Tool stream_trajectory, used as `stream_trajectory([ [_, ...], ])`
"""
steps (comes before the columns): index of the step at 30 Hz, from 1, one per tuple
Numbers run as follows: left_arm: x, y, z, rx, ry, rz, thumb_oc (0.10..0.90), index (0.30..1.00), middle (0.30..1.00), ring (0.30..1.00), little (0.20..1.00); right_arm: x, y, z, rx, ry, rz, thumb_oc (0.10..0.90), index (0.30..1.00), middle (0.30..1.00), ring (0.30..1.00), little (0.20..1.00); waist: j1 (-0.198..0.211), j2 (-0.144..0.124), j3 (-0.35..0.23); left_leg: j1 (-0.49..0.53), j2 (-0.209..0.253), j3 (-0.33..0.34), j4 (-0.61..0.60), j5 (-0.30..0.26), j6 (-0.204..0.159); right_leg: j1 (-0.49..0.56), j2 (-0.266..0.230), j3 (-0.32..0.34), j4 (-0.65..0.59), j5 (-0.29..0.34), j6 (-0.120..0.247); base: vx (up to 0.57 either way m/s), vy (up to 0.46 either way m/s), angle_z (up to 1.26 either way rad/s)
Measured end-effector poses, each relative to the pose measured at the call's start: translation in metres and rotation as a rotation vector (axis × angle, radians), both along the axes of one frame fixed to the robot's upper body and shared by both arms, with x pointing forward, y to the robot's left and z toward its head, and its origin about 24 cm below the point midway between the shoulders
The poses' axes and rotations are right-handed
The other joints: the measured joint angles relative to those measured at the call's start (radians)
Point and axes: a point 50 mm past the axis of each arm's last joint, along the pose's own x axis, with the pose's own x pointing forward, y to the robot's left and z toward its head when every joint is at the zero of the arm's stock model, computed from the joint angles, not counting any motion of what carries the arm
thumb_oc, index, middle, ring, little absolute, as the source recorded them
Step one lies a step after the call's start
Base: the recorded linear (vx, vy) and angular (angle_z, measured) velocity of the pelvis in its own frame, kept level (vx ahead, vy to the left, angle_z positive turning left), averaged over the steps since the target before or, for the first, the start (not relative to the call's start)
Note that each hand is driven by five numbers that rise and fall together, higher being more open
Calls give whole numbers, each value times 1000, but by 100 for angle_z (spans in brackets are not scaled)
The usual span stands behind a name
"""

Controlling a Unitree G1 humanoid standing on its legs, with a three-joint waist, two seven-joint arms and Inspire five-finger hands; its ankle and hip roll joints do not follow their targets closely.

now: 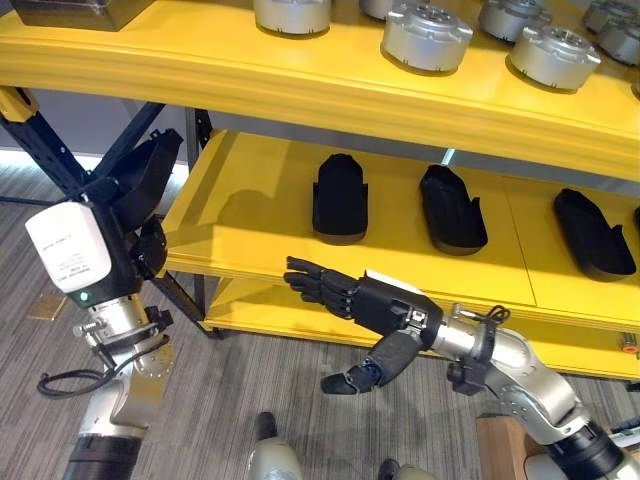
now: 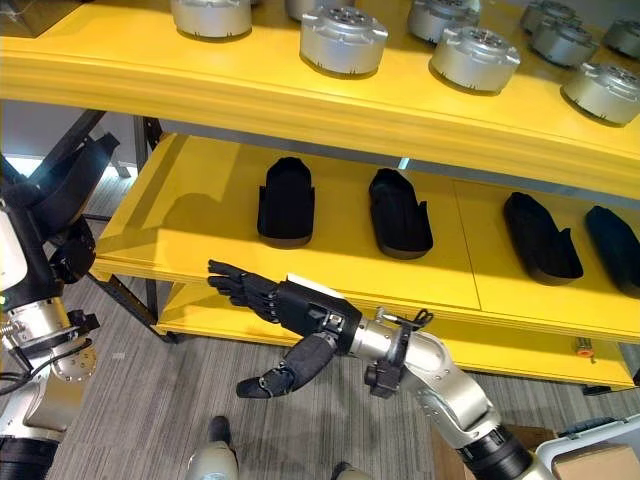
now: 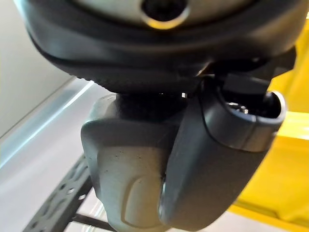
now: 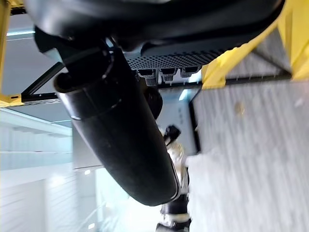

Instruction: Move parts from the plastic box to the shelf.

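My left hand is raised by the left end of the yellow shelf, with its fingers curled round a black shoe-shaped part that points up toward the shelf. Four more black parts lie in a row on the middle board. In front of that board's edge my right hand is open, fingers stretched to the left and thumb hanging down, holding nothing. The right wrist view shows its thumb straight.
Several round silver parts stand on the top board. Black diagonal struts of the shelf frame cross behind my left arm. The rim of a pale box shows at the lower right. Grey carpet lies below.
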Motion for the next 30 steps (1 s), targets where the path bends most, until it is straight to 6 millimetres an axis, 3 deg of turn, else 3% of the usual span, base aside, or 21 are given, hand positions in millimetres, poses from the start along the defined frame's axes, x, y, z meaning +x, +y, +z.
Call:
stream_trajectory([
  [1, 4, -4, 3, 10, -8, -17, 400, 300, 300, 300, 300, -1, 2, -1, 4, 8, 17, 900, 1000, 1000, 1000, 1000, -13, 12, 12, -21, 10, -1, 14, -8, -19, -13, -3, -6, 18, -2, 6, 97, 434, 4],
  [5, 20, -21, 12, 53, -18, -92, 400, 300, 300, 300, 300, -1, 9, -6, -14, 36, 52, 900, 1000, 1000, 1000, 1000, -39, 20, 69, -71, 12, -16, 77, -35, -30, -46, -16, 7, 53, 6, -4, 62, 518, 2],
  [7, 27, -27, 14, 65, -16, -102, 400, 300, 300, 300, 300, 3, 18, -10, -24, 59, 73, 900, 1000, 1000, 1000, 1000, -45, 1, 96, -112, 9, -4, 164, -76, -26, -106, -32, 63, 96, -8, -13, 9, 482, -32],
  [10, 37, -39, 22, 76, -21, -126, 400, 300, 300, 300, 300, 3, 19, -10, -15, 81, 75, 900, 1000, 1000, 1000, 1000, -49, -1, 131, -159, 0, 2, 225, -96, -17, -157, -48, 76, 149, -6, 2, -94, 228, -15],
  [13, 46, -55, 32, 128, -46, -151, 400, 300, 300, 300, 300, 5, 21, -7, -12, 68, 81, 900, 1000, 1000, 1000, 1000, -53, 9, 168, -199, -12, 3, 231, -86, -12, -205, -60, 87, 163, -5, 15, -293, 172, 2],
  [16, 56, -67, 54, 161, -117, -170, 400, 300, 300, 300, 300, 12, 28, 9, -31, 6, 112, 900, 1000, 1000, 1000, 1000, -56, 34, 232, -255, -19, 1, 187, -35, -3, -285, -63, 91, 175, 12, 16, -168, 74, 4],
  [19, 62, -66, 55, 168, -129, -131, 400, 300, 300, 300, 300, 15, 35, 17, -58, -18, 147, 900, 1000, 1000, 1000, 1000, -60, 39, 259, -280, -16, 4, 139, 5, -9, -340, -55, 95, 191, 13, 10, -83, 0, -3],
  [30, 73, -46, 68, 93, -172, -10, 400, 300, 300, 300, 300, 12, 41, 14, -50, 18, 163, 900, 1000, 1000, 1000, 1000, -47, 32, 267, -317, 28, -10, 126, 36, -46, -429, -14, 87, 293, -40, -35, -16, -40, -4],
])
